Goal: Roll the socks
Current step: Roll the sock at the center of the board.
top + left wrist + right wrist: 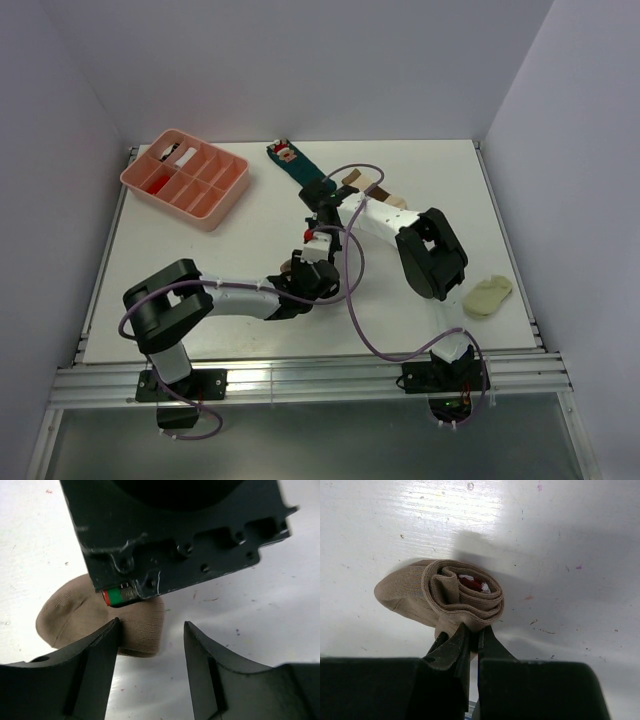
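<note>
A: Right claw (474,632) front and centre, jaws pressed together, nipping the near edge of the tan sock (410,587), which is wound into a loose coil on the white table (200,290)!
B: And the left claw (151,632) sits low beside it, fingers spread. One fingertip (107,635) touches the sock's rounded end, and part of the fabric lies in the gap.
A: Any lettering to read?
B: Nothing legible. A small red and green tag (119,596) sits on the right claw's dark housing, too small to show any writing. A red and white spot (472,582) peeks from the heart of the coil; can't tell what it is.
A: And the partner?
B: The banded sock (378,190) lies further back on the table, partly behind the right arm, apart from the coil. Beside it is the teal sock (298,168), with a red and white figure at its far end. There's a pink tray (215,215) at far left and a pale sock (487,296) near the right edge
</note>
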Tool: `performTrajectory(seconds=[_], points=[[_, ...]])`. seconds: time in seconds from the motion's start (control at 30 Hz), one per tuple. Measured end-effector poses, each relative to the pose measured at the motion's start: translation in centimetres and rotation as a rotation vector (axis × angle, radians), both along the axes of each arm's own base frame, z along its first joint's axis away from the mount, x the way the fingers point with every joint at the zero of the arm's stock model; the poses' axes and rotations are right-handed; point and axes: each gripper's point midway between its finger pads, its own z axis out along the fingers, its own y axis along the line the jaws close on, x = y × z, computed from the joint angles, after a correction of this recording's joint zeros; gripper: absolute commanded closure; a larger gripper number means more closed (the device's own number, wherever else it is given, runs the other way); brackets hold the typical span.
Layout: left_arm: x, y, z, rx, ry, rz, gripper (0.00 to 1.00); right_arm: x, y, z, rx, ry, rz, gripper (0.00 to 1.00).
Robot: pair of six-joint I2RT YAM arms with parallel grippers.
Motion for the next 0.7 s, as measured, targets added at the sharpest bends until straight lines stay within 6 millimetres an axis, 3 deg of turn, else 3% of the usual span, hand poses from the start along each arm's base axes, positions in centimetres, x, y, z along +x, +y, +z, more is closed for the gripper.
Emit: performTrajectory(seconds=[0.1, 0.17, 0.2, 0.23, 0.3, 0.4, 0.53, 0.7], points=[[0.2, 0.3, -0.4, 0.034, -0.006, 0.022, 0.51, 0.0, 0.1, 0.0, 0.003, 0.003, -0.003, 1.00], [0.4, 0.5, -0.6, 0.053, -0.009, 0.040, 0.63, -0.1, 0.1, 0.0, 0.004, 0.004, -0.003, 1.00], [0.5, 0.6, -0.8, 0.064, -0.011, 0.049, 0.70, 0.0, 0.1, 0.0, 0.004, 0.004, -0.003, 1.00], [0.6, 0.6, -0.9, 0.072, -0.011, 0.055, 0.86, 0.0, 0.1, 0.0, 0.006, 0.004, -0.003, 1.00], [0.7, 0.5, -0.9, 0.077, -0.015, 0.066, 0.99, 0.1, 0.2, 0.0, 0.009, 0.000, -0.003, 1.00], [0.6, 0.5, -0.9, 0.077, -0.016, 0.073, 0.99, 0.1, 0.3, -0.1, 0.022, 0.001, -0.008, 0.96], [0.5, 0.6, -0.9, 0.050, -0.008, 0.080, 0.99, 0.0, 0.4, -0.1, 0.090, 0.001, -0.041, 0.67], [0.0, 1.5, -0.7, -0.078, 0.060, 0.058, 0.99, -0.5, 0.9, 0.2, 0.263, 0.022, -0.110, 0.50]])
